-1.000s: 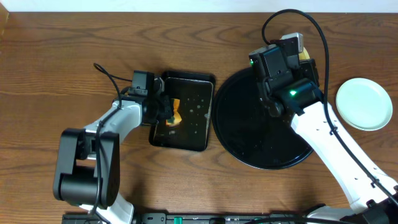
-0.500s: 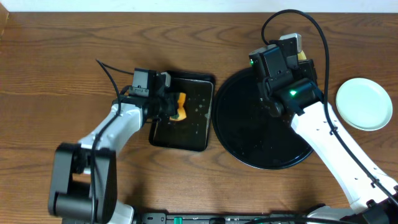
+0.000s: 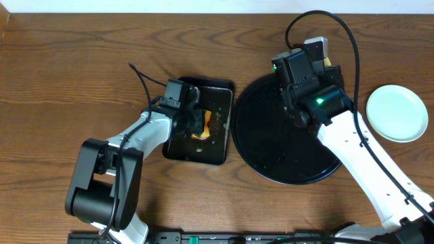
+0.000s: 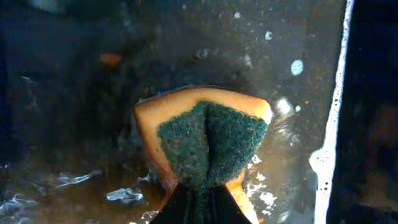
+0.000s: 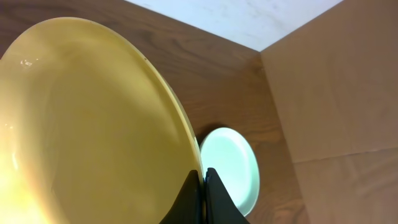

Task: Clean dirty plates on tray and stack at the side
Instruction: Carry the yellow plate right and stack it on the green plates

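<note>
My right gripper [image 5: 202, 182] is shut on the rim of the pale yellow plate [image 5: 93, 124] and holds it tilted on edge. In the overhead view that gripper [image 3: 317, 55] is above the far edge of the round black tray [image 3: 271, 149], and the arm hides most of the plate. A mint-green plate [image 3: 397, 112] lies on the table to the right of the tray; it also shows in the right wrist view [image 5: 231, 163]. My left gripper [image 4: 202, 208] is shut on an orange sponge with a green scouring face [image 4: 205, 137]; both show from overhead, the gripper [image 3: 192, 122] and the sponge [image 3: 204, 127].
The sponge is over a smaller rectangular black tray [image 3: 218, 146], wet with water and foam, just left of the round tray. The right arm's cable loops over the table's far right. A pale wall lies beyond the far edge.
My left gripper has moved the sponge to the right across the rectangular tray, and the left arm has swung right. The right arm and yellow plate have not moved.
</note>
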You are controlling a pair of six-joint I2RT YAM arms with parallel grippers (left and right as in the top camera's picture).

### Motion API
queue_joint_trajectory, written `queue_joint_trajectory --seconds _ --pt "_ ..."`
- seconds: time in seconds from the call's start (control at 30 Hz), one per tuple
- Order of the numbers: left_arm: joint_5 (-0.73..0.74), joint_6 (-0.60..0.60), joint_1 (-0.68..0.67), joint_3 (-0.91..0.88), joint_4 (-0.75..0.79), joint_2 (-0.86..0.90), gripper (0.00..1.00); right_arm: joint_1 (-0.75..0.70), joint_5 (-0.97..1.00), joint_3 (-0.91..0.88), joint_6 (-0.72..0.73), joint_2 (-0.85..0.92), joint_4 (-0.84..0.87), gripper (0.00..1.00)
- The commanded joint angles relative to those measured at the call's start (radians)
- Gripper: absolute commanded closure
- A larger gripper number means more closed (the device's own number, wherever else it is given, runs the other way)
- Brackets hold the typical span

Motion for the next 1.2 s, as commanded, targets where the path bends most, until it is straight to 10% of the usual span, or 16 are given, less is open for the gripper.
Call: queue_joint_trajectory --seconds 0.0,0.3,0.6,1.17 --pt "-0.032 0.017 -0.003 0.006 -0.022 -0.010 0.92 -0.019 -0.048 0.004 0.038 -0.019 0.001 0.99" --pt "-0.055 0.016 -0.003 0.022 -0.047 -0.128 0.88 -0.098 -0.213 0.004 0.152 -0.030 -0.022 0.99" --pt "-0.208 0.016 -0.010 0.022 -0.081 -0.131 0.51 -0.228 -0.356 0.004 0.276 -0.034 -0.127 0.99" --pt "-0.343 0.009 -0.015 0.023 -0.194 -0.338 0.36 -0.585 -0.764 0.004 0.302 -0.034 -0.148 0.99"
